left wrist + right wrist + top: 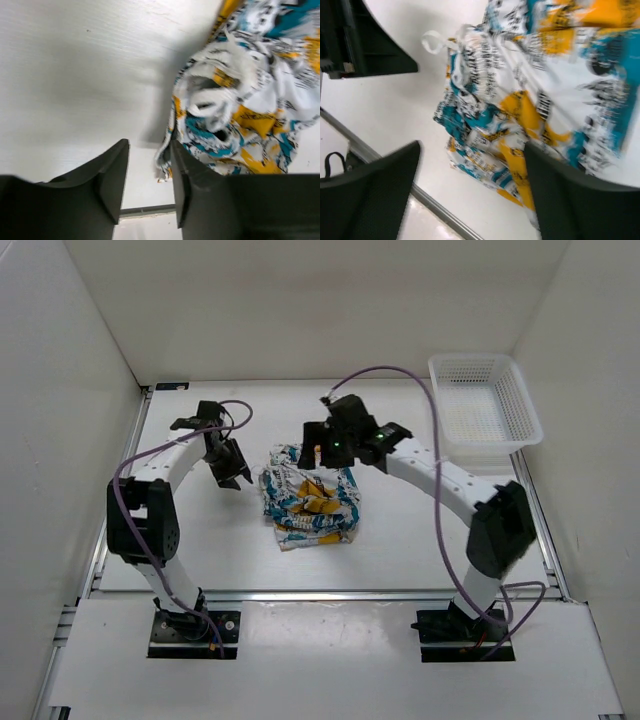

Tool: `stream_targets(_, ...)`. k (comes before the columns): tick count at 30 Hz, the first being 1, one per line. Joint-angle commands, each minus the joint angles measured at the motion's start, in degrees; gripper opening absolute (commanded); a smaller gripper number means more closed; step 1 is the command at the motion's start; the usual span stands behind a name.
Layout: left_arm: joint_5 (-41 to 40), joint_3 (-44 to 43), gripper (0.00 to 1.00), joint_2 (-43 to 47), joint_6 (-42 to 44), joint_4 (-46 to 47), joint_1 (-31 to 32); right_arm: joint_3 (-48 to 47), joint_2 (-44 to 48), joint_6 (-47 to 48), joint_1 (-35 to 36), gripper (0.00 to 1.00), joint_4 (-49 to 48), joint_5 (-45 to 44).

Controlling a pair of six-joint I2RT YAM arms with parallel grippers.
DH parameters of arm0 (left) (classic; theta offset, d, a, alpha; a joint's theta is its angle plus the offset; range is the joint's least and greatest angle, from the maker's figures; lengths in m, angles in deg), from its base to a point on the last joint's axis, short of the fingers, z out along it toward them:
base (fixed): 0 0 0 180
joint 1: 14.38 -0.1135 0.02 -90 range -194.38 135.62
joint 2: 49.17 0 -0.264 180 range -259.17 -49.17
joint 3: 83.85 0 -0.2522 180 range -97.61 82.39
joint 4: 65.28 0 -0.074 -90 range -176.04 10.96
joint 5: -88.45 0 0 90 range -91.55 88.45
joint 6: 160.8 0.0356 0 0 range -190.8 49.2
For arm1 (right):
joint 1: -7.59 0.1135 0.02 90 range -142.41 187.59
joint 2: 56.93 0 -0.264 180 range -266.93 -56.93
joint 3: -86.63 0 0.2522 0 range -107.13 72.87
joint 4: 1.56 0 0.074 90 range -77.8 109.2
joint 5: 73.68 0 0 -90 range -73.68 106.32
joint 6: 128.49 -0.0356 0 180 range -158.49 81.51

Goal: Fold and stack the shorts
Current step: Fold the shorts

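Observation:
The shorts (308, 498), white with teal, yellow-orange and black print, lie bunched and roughly folded in the middle of the table. They also show in the left wrist view (245, 95) and the right wrist view (535, 90). My left gripper (232, 468) is open and empty just left of the shorts; in its own view (149, 175) the right finger is beside the cloth's edge. My right gripper (318, 440) hovers over the back edge of the shorts, open wide and empty (472, 185).
A white plastic mesh basket (484, 410) stands at the back right of the table. White walls close in the left, back and right. A metal rail (320, 592) runs along the table's front edge.

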Motion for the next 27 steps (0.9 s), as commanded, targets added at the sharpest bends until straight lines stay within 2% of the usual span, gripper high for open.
stream_targets(1, -0.3, -2.5, 0.49, 4.8, 1.5, -2.8, 0.2, 6.6, 10.2, -1.2, -1.9, 0.78, -3.7, -2.7)
stream_targets(2, -1.3, -3.2, 0.39, 5.3, 1.5, -2.8, 2.0, 8.7, 11.8, -1.2, -1.9, 0.50, -3.7, -4.6)
stream_targets(3, -1.3, -4.0, 0.35, 6.0, 1.5, -3.5, 3.0, 12.3, 14.3, -1.8, -2.4, 0.35, -3.7, -5.5)
stream_targets(5, -2.0, -4.5, 0.28, 6.0, 0.6, -3.5, 5.9, 15.5, 15.8, -1.8, -2.4, 0.13, -3.7, -6.2)
stream_targets(7, -2.0, -5.8, 0.24, 5.2, -0.2, -3.5, 7.9, 18.9, 15.8, -2.5, -2.4, 0.09, -3.1, -6.2)
stream_targets(11, -3.1, -9.4, 0.24, -0.7, -0.9, -3.0, 11.3, 20.9, 12.7, -3.9, -2.4, 0.09, -3.1, -5.5)
stream_targets(16, -8.0, -10.8, 0.21, -10.1, -0.3, -2.4, 11.3, 22.0, 5.7, -3.9, -2.4, 0.09, -2.4, -4.9)
stream_targets(21, -8.6, -10.1, 0.21, -13.1, 0.3, -2.4, 11.3, 23.7, 0.7, -3.9, -2.4, 0.07, -1.2, -5.6)
stream_targets(23, -8.6, -11.0, 0.21, -11.0, 0.3, -3.0, 11.3, 21.4, 1.6, -3.0, -3.0, 0.14, 1.9, -7.3)
stream_targets(24, -8.6, -11.8, 0.23, -9.8, 0.8, -3.6, 11.3, 20.2, 2.6, -3.0, -3.0, 0.21, 3.2, -8.3)
stream_targets(25, -9.2, -14.2, 0.27, -7.2, 0.8, -4.4, 11.3, 19.1, 3.9, -2.0, -3.0, 0.50, 5.7, -11.6)
stream_targets(27, -10.3, -17.7, 0.34, -4.8, 1.5, -8.7, 11.3, 15.3, 9.2, -1.3, -3.0, 0.80, 8.4, -16.2)
